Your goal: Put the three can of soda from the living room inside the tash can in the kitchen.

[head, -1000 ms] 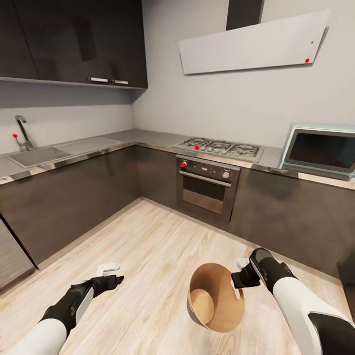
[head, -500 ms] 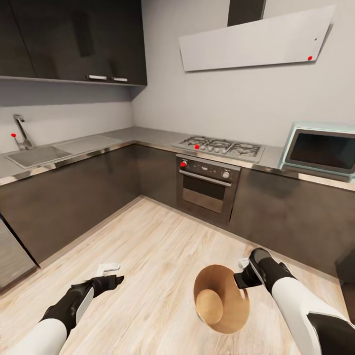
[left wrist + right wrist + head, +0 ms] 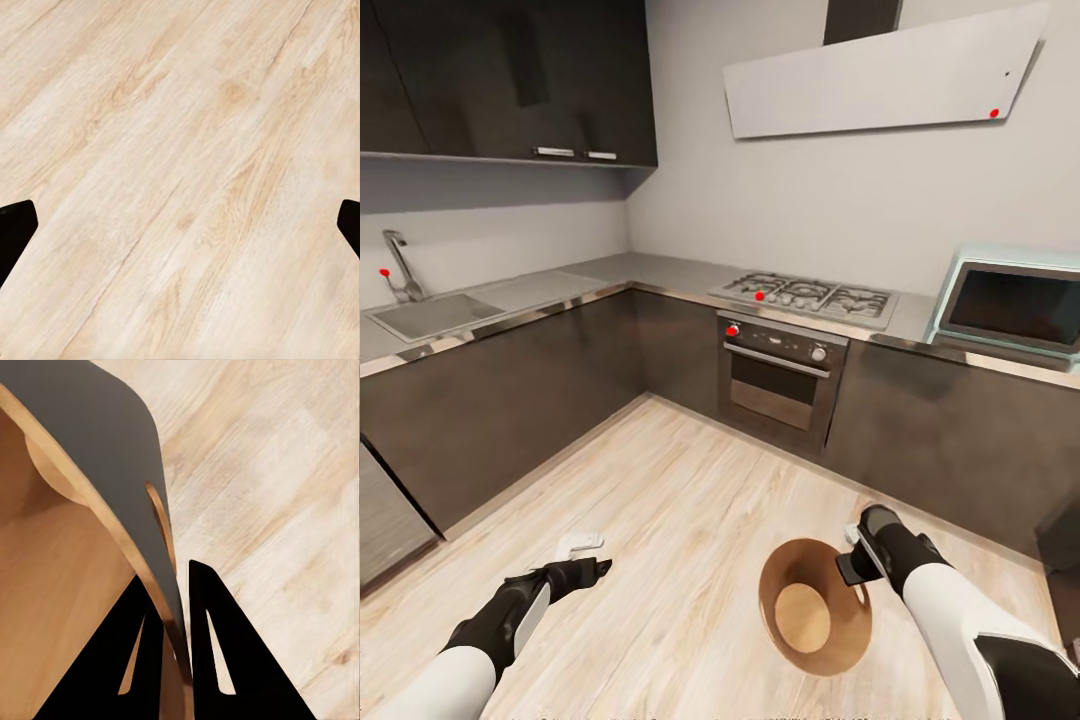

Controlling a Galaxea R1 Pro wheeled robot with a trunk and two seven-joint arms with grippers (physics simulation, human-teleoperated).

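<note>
I am looking into the kitchen, where glossy dark grey cabinets wrap the corner ahead of my arms under a steel worktop. No brand, label or readable writing shows on anything. Pale wood floor spreads beneath both grippers. Ahead of my right gripper sits a built-in oven with a gas hob above it and a slanted white hood higher up. Further right of that gripper a pale blue microwave stands on the worktop. Well ahead of my left gripper lie a sink and tap.

My right gripper is closed on the rim of the tash can, one finger inside, one outside, just beside the slot handle. The can hangs tilted, its tan interior facing me. My left gripper hovers over bare floor, fingers spread wide, holding nothing.
</note>
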